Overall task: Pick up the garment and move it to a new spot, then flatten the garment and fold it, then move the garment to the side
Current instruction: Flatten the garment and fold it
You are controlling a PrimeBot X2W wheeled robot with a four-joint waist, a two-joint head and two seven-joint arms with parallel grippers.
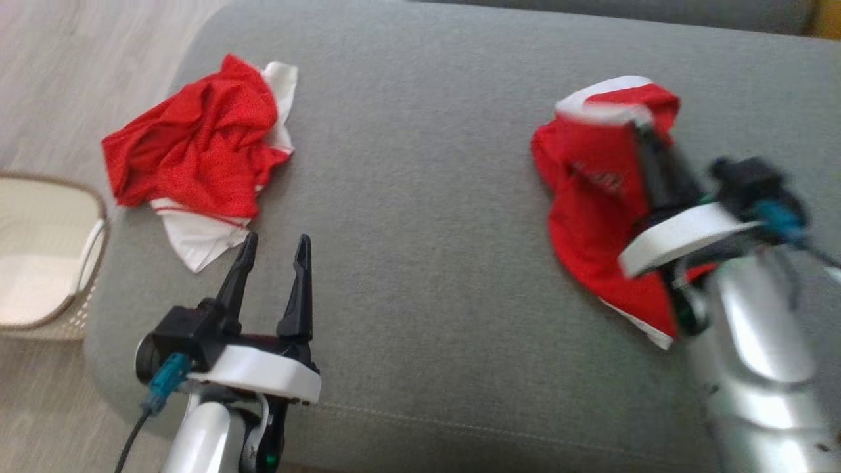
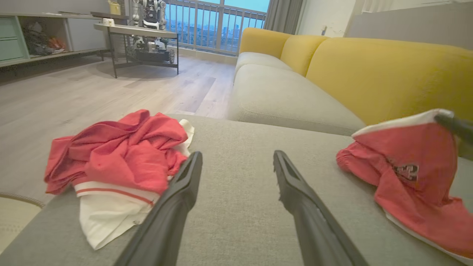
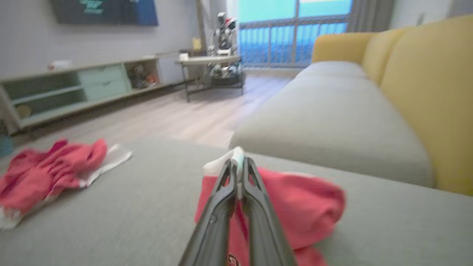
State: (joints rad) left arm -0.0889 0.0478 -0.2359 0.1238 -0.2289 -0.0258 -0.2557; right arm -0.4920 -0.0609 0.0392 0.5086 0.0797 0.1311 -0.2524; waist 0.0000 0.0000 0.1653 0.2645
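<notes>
Red garment (image 3: 306, 207) pinched at white edge by right claw (image 3: 238, 165)

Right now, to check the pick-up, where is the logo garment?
In the head view, the logo garment lies at the right of the grey cushion, white hem pinched by the right gripper, apart from the other garment.

Grey sofa seat (image 1: 420, 263), two garments on it.
Left end, near the edge: crumpled red-and-white garment (image 1: 197, 151); well apart at the right: second red-and-white garment (image 1: 591, 210), its top edge standing up off the fabric.
</notes>
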